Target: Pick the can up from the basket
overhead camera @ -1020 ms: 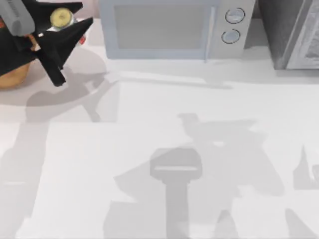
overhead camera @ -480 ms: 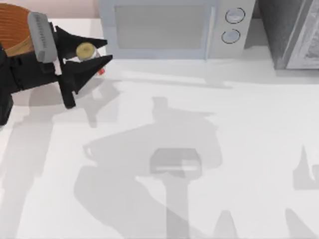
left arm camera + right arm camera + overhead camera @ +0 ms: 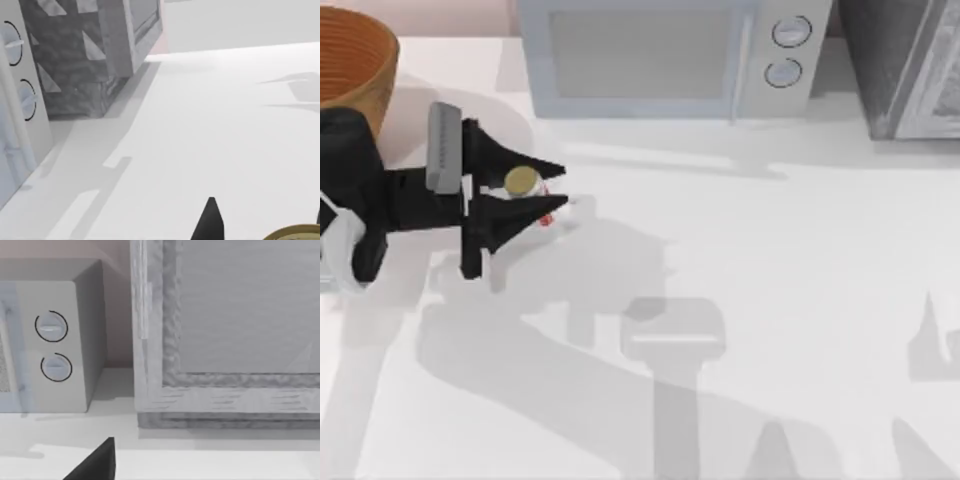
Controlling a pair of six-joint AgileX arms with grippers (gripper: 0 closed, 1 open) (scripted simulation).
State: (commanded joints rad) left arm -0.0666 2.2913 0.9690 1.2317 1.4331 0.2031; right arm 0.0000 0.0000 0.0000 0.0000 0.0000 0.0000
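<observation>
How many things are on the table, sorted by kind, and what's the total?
Cans: 1, the can, held in the left end effector
Baskets: 1, the basket
Microwaves: 1, the microwave
Grey cabinets: 1, the grey cabinet
Total: 4

My right wrist view: microwave [image 3: 60,340] with two dials [image 3: 51,326], grey cabinet [image 3: 225,330] beside it, white bench [image 3: 200,460], dark claw fingertip [image 3: 97,465].

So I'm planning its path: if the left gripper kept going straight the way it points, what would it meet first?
The left gripper, shut on the can, points toward the table's right side. That way looks free over bare table; the microwave sits off to the side. Depth is uncertain.
</observation>
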